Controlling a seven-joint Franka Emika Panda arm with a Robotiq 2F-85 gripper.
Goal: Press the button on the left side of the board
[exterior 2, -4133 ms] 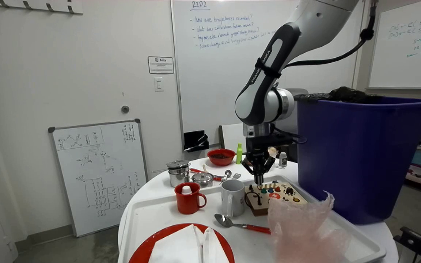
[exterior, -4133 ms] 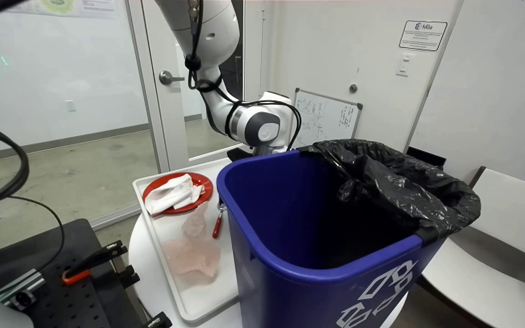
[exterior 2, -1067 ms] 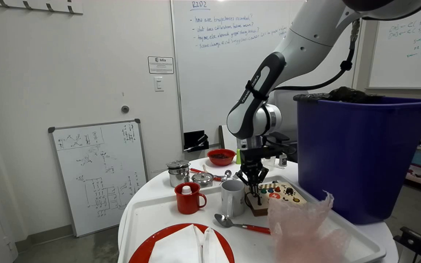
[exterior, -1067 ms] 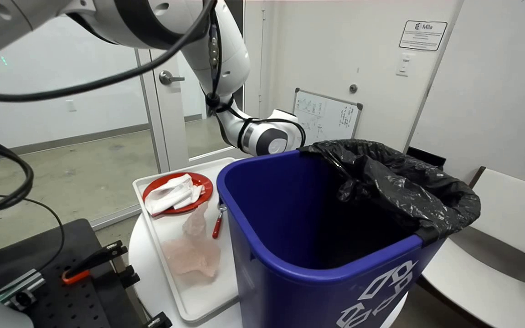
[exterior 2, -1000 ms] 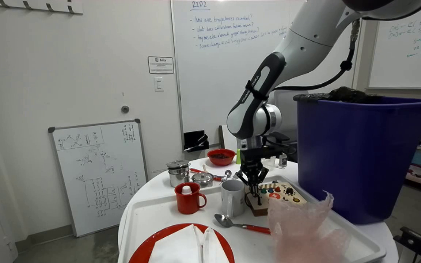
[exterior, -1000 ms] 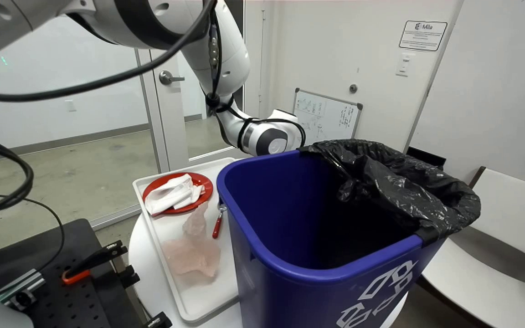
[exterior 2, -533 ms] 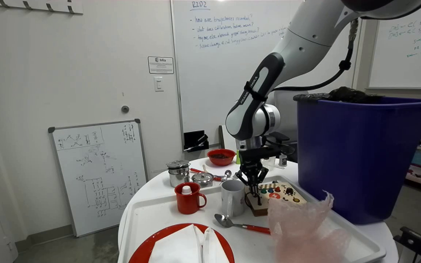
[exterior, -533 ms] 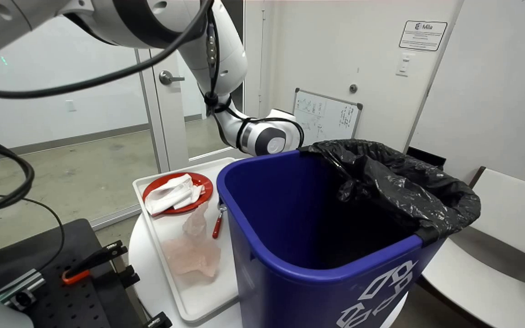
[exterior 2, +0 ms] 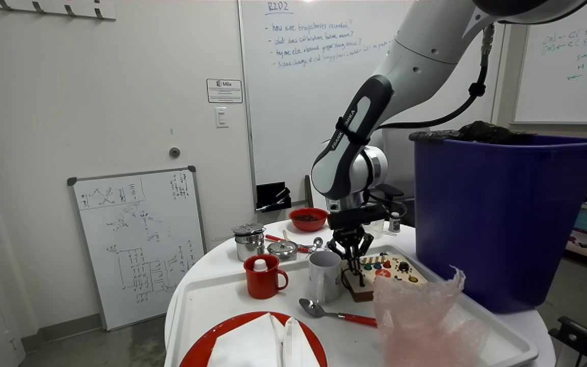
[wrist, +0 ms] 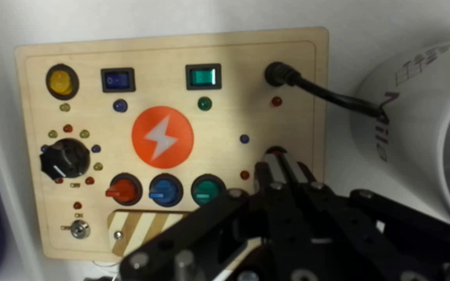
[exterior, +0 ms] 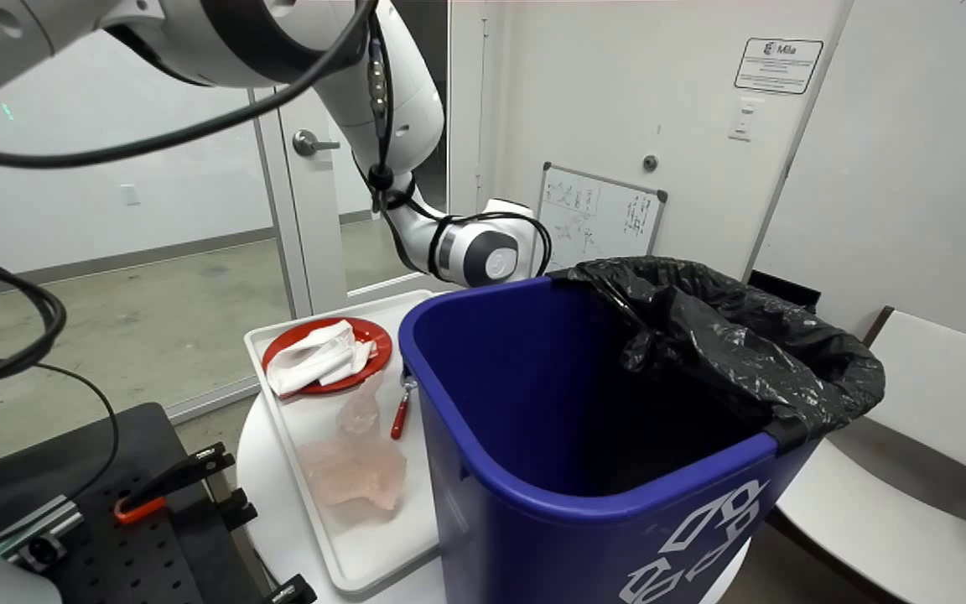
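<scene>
Wrist view: wooden board [wrist: 209, 142] spans left to right of centre, long axis across the frame. Near its right edge, half-hidden red button [wrist: 275, 148] sits just up-frame of the gripper [wrist: 280, 157]: fingers together, nothing seen between, contact unclear. In an exterior view that's the board's [exterior 2: 371, 279] left end, so probably the target. Likely next: press down. Far right: mug [wrist: 400, 113], just beside board.

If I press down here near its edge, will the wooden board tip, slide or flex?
The wooden board probably won't tip: it lies flat in the white tray. Its thick side in an exterior view suggests it's stiff, unlikely to flex. Nothing visible fastens it down, so a sideways shove from the gripper might slide it toward the white mug.
</scene>
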